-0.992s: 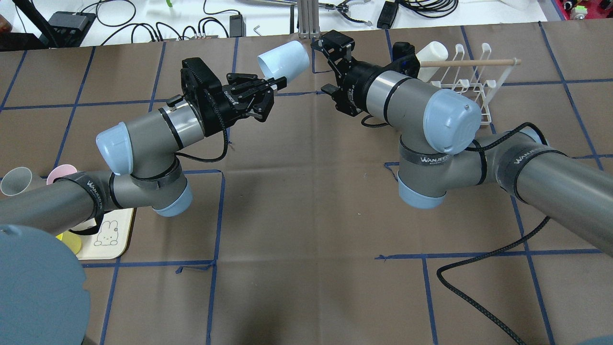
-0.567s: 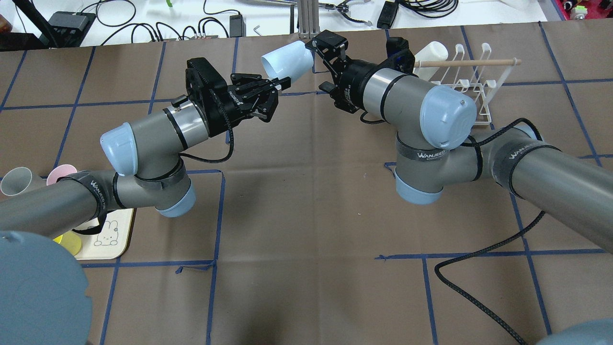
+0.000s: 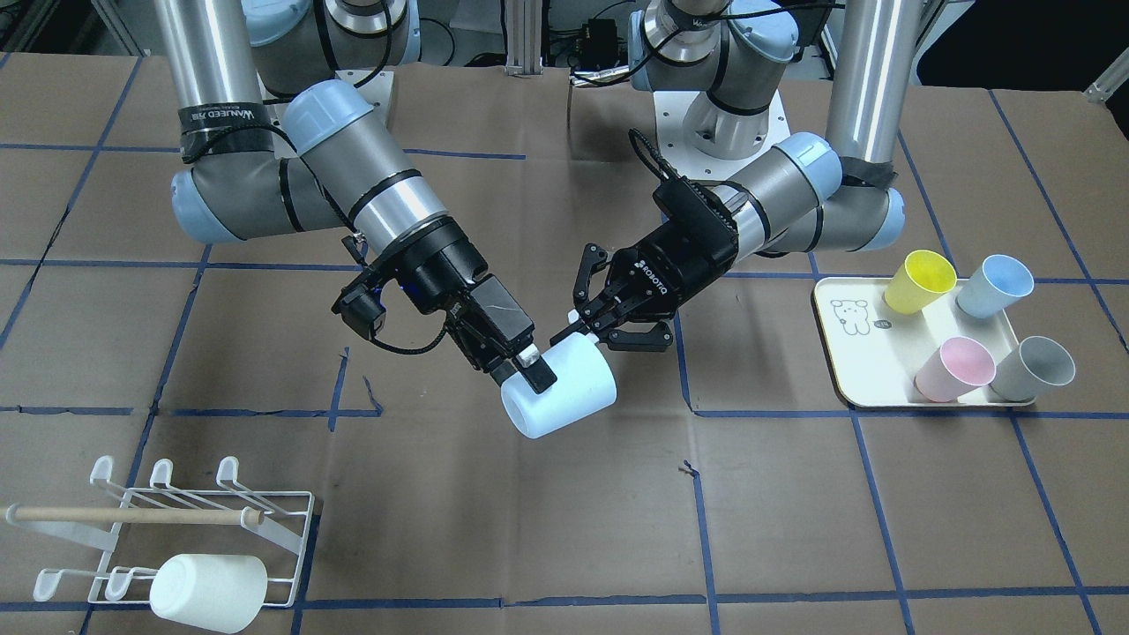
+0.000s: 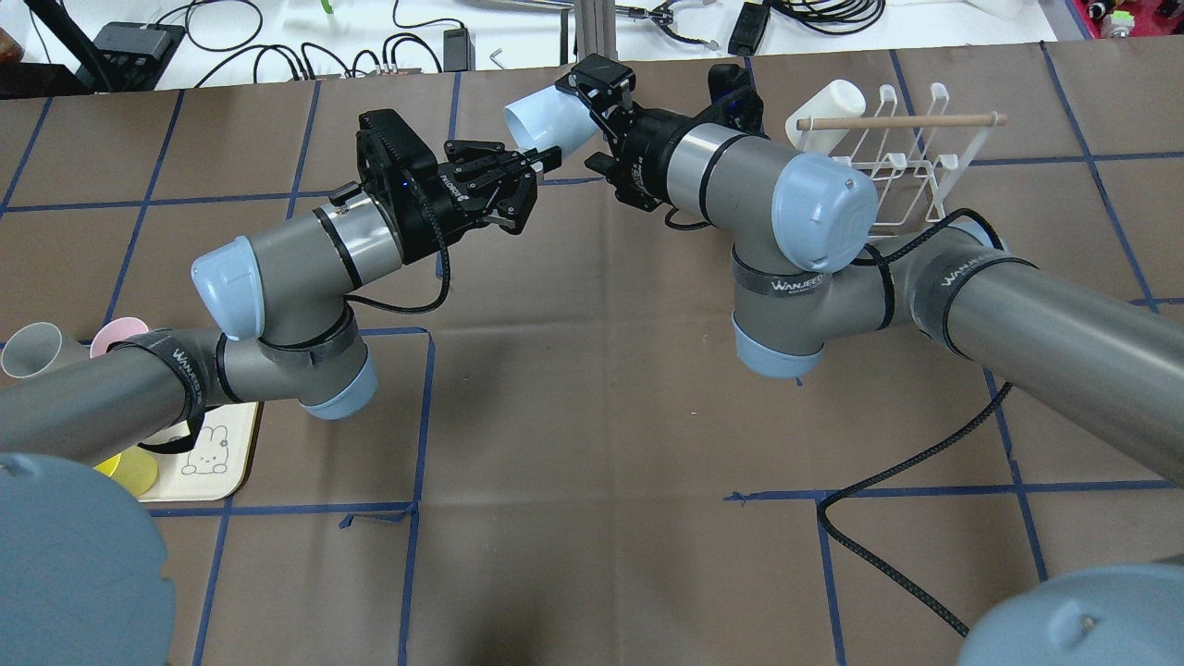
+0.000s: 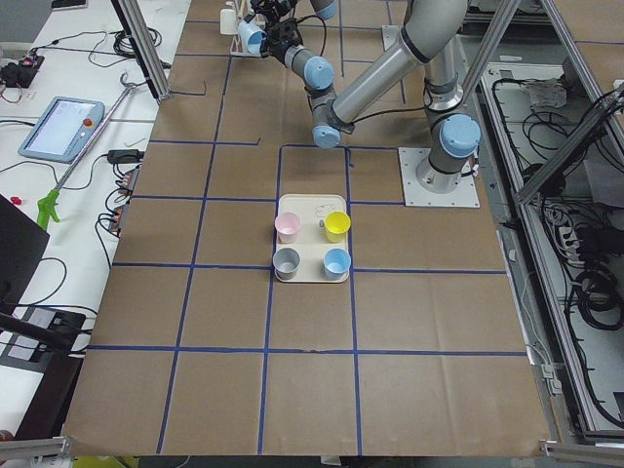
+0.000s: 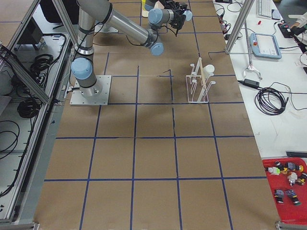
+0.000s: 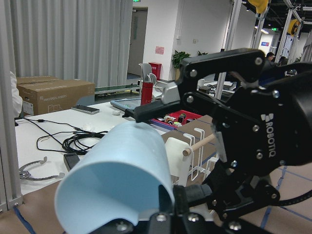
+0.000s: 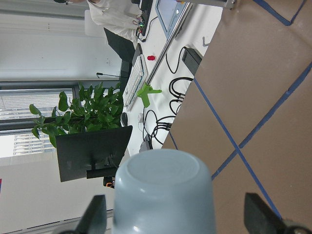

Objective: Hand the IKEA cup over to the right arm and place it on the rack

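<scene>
A light-blue IKEA cup (image 4: 546, 116) hangs on its side above the table's far middle. My left gripper (image 4: 541, 159) is shut on the cup's rim, one finger inside the mouth. My right gripper (image 4: 578, 125) on the right arm (image 4: 814, 213) is open, with its fingers on either side of the cup's closed end. In the right wrist view the cup's base (image 8: 163, 190) fills the gap between the spread fingers (image 8: 95, 217). In the front view the cup (image 3: 560, 397) sits between the two grippers. The white wire rack (image 4: 911, 162) stands at the far right.
A white cup (image 3: 207, 591) lies on the rack (image 3: 176, 520) below its wooden dowel (image 3: 132, 515). A cream tray (image 3: 847, 353) with yellow, blue, pink and grey cups is on my left side. A black cable (image 4: 888, 481) trails across the table by my right arm.
My right gripper has moved left and forward until its open fingers straddle the cup's closed end. The left gripper has shifted only slightly and still holds the cup's rim.
</scene>
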Available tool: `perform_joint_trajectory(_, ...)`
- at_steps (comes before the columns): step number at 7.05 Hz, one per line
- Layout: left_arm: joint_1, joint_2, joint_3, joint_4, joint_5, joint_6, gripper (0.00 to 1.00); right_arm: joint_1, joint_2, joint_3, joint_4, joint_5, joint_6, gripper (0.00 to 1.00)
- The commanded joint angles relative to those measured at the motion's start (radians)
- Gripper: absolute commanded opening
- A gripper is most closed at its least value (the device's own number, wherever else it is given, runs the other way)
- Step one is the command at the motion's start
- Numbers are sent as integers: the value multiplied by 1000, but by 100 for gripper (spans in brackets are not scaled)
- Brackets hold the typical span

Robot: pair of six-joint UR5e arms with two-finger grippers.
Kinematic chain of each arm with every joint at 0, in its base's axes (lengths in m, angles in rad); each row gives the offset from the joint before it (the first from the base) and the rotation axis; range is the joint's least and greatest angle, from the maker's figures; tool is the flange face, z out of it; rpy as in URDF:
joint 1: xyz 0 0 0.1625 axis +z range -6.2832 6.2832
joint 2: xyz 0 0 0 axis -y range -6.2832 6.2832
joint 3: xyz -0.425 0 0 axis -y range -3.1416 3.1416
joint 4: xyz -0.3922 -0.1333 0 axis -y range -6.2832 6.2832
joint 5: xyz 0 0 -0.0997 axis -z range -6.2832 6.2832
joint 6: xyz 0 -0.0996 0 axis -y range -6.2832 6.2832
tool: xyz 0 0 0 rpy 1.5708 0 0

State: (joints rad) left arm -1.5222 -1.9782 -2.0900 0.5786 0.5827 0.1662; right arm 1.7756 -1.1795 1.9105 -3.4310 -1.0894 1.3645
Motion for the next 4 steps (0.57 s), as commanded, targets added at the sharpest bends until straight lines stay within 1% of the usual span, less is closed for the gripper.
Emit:
perform_joint_trajectory(1, -1, 2, -1, 0, 5, -11, 9, 7, 8, -16, 1, -1, 1, 100)
perform_joint_trajectory(4, -3, 5, -1, 1, 6, -19, 9, 7, 18, -42, 29, 0, 2, 100)
